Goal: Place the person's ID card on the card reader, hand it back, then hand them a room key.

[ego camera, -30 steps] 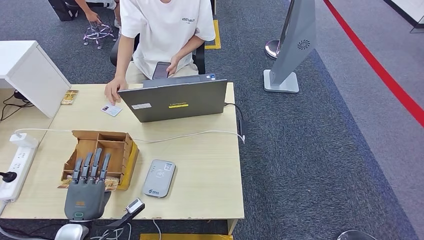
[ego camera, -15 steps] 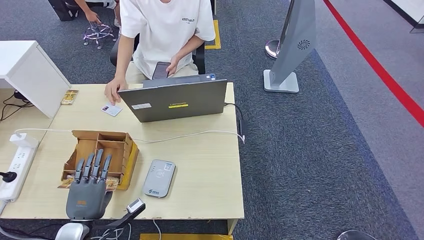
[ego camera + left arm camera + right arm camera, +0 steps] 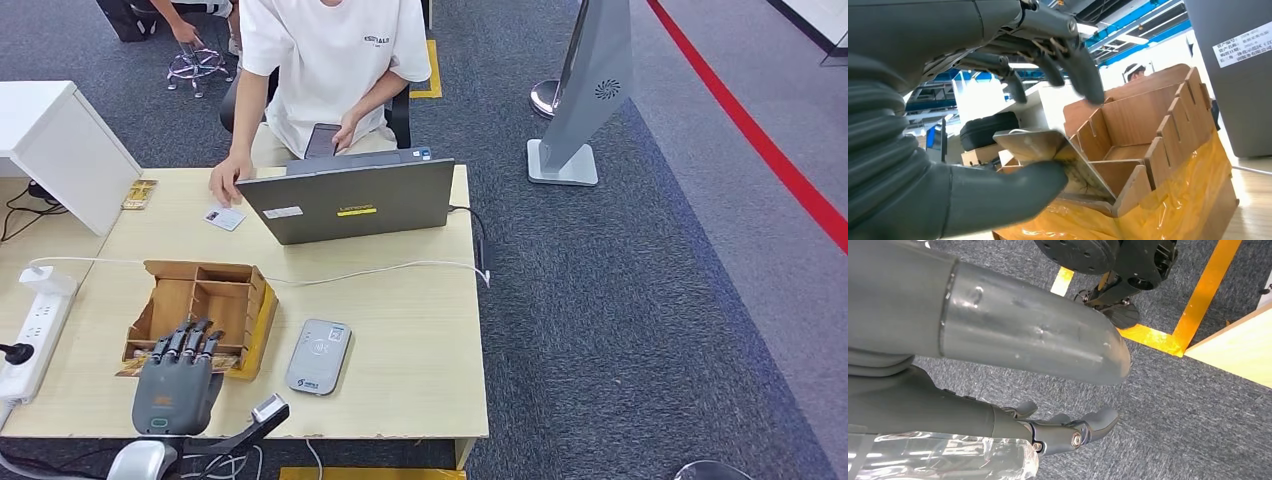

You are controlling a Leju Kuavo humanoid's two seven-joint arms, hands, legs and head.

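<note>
Item: my left hand, at the near end of the wooden box. Fingers curling down over the near compartment. In the left wrist view the thumb lies under a flat key card at the box's edge, with the fingers above it and apart from it. I judge a pinch forming, not closed; I cannot tell whether the card is held yet.

Item: my right hand. Hangs over the carpet, fingers loosely apart, holding nothing. Parked, I judge, out of the left arm's way.

Item: box. The key card lies tilted over the near wall, so a thumb can get under it. Yellow film wraps its outer side.

Item: card reader. Flat on the desk just beside the box, nothing on it.

Item: ID card. On the far side of the desk, by the person's hand, next to the laptop. Lying there, it reads as already returned.

Step in hand, by my judgement: drawing the room key.
</note>
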